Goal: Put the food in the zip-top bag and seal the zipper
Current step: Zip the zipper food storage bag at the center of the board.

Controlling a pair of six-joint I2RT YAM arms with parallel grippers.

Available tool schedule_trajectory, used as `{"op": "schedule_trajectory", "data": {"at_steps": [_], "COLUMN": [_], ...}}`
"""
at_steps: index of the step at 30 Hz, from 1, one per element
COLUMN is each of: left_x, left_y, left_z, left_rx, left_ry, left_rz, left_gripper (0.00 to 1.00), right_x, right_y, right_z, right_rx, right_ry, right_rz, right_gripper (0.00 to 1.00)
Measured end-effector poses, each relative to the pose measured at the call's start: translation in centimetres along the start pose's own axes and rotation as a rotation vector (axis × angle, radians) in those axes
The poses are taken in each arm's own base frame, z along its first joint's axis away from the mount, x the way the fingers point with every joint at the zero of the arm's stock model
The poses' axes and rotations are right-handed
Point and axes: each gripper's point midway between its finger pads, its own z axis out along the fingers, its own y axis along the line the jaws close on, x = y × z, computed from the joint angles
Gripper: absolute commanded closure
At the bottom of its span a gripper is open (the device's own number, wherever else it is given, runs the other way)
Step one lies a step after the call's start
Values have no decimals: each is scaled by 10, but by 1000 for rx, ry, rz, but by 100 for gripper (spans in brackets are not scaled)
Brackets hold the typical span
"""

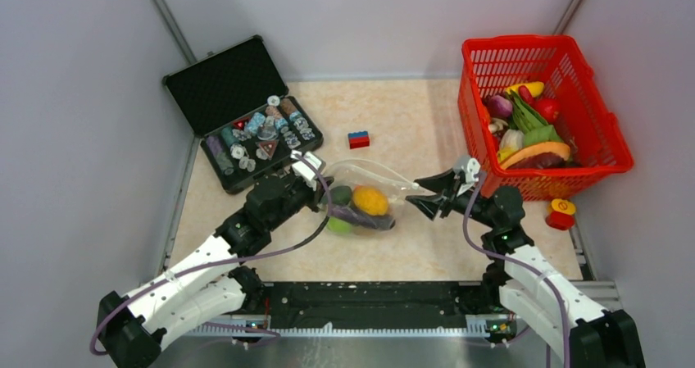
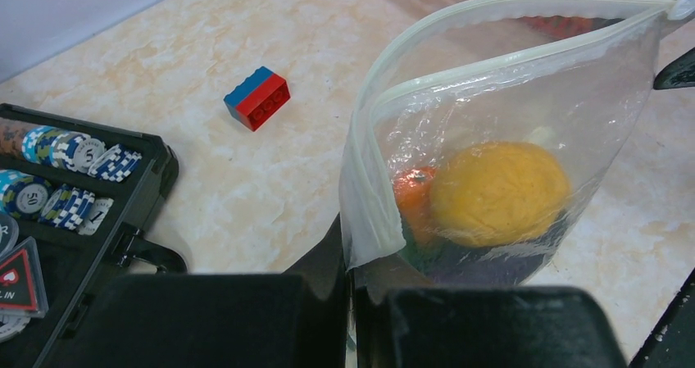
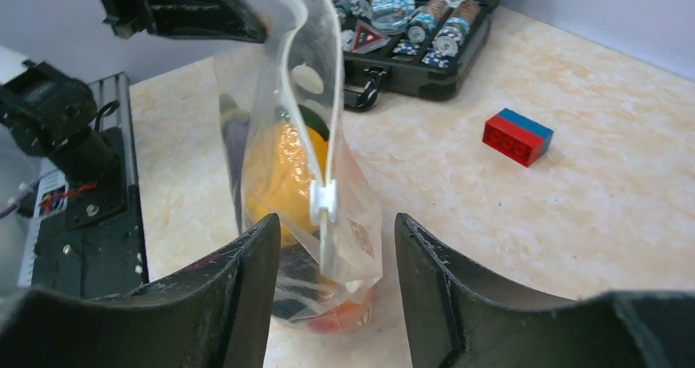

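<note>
The left fingers [image 2: 205, 319] clamp shut on a corner of the bag [image 2: 508, 89], apparently steadying it while the open, empty right fingers [image 3: 246, 286] straddle its zipper slider [image 3: 324, 202].

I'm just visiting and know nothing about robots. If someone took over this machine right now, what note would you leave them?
Left gripper: shut on the bag, pinching one corner.
Right gripper: open, jaws either side of the slider, not gripping it.
Bag: mid-table, holding an orange fruit, an eggplant and a green piece.
Done: some food bagged.
Left: the zipper gapes open; more food lies in the basket. Bag it if wanted, then pull the slider across to seal.
</note>
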Motion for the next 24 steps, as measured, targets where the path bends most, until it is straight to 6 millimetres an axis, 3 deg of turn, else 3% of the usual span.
{"op": "schedule_trajectory", "data": {"at_steps": [3, 6, 13, 18, 20, 22, 24], "left_x": [-1, -1, -1, -1, -1, -1, -1], "left_y": [-2, -4, -6, -6, -6, -6, -5], "left_z": [0, 0, 0, 0, 0, 0, 0], "left_rx": [14, 26, 35, 35, 35, 35, 30], "left_ry": [-6, -5, -5, -4, -4, -4, -4], "left_rz": [4, 8, 8, 8, 7, 5, -2], "left_gripper": [100, 100, 100, 100, 91, 67, 55], "right_x": [4, 10, 8, 6, 5, 6, 6], "right_y": [7, 9, 9, 7, 6, 5, 5], "right_z": [2, 3, 4, 4, 4, 4, 4], "right_rx": [-59, -99, -108, -100, -98, -91, -90], "right_ry": [15, 44, 47, 53, 54, 57, 61], "right_rz": [-25, -36, -91, -109, -109, -107, -103], "right_gripper": [71, 77, 100, 100, 100, 100, 100]}}
